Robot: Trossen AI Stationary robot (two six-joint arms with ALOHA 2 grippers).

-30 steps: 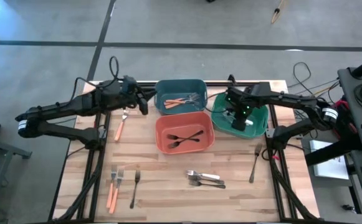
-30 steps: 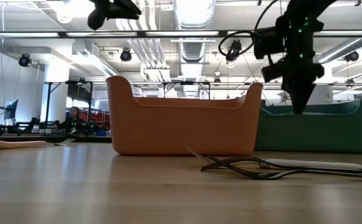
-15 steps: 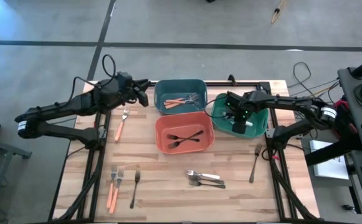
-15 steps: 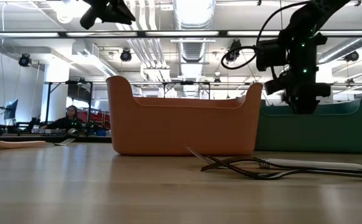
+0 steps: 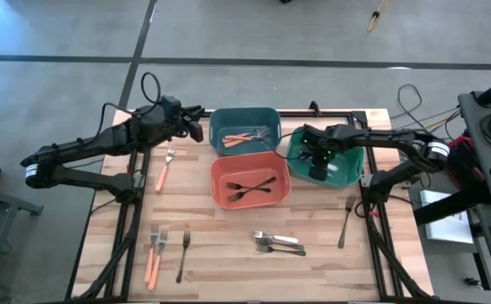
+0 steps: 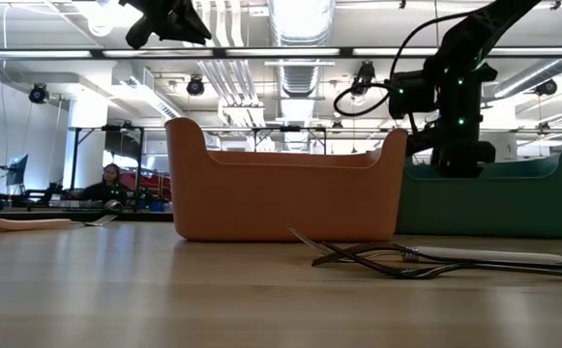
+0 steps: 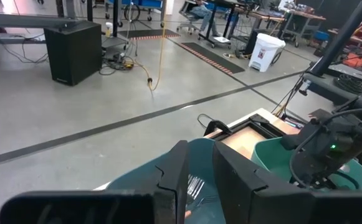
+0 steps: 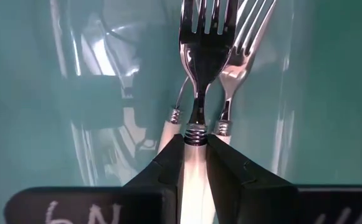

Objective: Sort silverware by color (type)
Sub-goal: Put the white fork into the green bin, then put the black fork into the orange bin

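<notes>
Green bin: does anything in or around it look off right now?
The green bin looks slightly turned, not square with the teal bin and the orange bin. Inside, nothing odd: the right tool grips a white-handled fork beside two more forks. The left tool hovers by the teal bin.
</notes>
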